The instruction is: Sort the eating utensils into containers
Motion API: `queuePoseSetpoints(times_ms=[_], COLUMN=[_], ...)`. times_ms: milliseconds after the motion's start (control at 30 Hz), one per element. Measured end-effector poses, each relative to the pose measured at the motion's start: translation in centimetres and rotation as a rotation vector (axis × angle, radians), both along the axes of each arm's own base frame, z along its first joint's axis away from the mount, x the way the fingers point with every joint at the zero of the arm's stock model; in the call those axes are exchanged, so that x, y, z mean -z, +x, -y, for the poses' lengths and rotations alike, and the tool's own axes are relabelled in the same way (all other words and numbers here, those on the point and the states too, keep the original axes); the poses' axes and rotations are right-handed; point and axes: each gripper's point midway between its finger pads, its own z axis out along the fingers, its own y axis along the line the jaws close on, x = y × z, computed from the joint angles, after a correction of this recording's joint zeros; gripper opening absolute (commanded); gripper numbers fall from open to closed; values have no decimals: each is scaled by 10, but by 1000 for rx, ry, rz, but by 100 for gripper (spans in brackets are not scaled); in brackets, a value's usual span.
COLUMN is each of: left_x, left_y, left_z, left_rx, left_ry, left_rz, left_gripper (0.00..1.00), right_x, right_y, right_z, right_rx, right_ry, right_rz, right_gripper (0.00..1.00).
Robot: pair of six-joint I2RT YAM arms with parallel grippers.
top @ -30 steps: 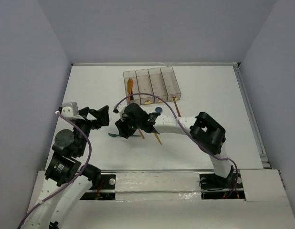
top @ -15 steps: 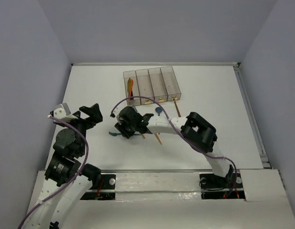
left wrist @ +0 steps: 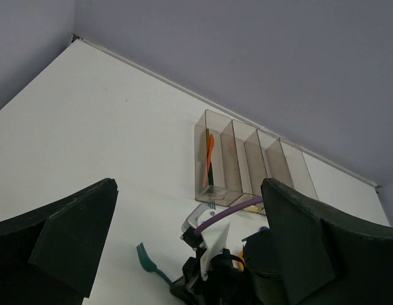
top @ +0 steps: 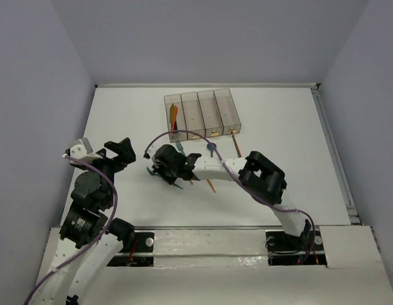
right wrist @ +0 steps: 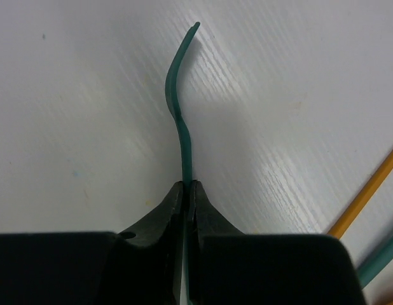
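The right wrist view shows the right gripper [right wrist: 187,190] clamped on the teal fork [right wrist: 181,127], whose length points straight away from the jaws. The left gripper [top: 122,151] has its jaws apart.

1. The containers [top: 201,114] stand in a row at the far middle of the table [top: 285,127].
2. Two utensils [top: 173,116] lie in the leftmost bin.
3. Just in front of the row lie a spoon [top: 211,148] and, to its right, a stick [top: 236,145].
4. Nearer and to the left, the right gripper [top: 163,173] pinches a fork [right wrist: 182,127]; a second stick [top: 210,184] lies to its right.
5. The left gripper [top: 122,152] hangs further left.
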Motion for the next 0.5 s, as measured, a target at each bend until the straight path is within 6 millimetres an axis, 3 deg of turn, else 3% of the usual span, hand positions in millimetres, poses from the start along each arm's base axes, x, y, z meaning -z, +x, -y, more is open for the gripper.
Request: queuePoseSetpoints(times_ms=[133, 300, 333, 500], left_x=[0, 0, 0, -2], left_y=[0, 0, 0, 0], left_z=[0, 4, 5, 15], left_rx=[3, 23, 32, 86], left_ry=[0, 1, 3, 17], left_rz=[0, 1, 1, 7], left_gripper=[99, 99, 99, 99], right_x=[-13, -55, -62, -142], right_y=[10, 43, 50, 134], right_z=[-14, -25, -22, 26], right_rx=[50, 155, 173, 382], right_ry=[67, 235, 256, 443], right_rz=[8, 27, 32, 123], right_gripper=[0, 0, 0, 0])
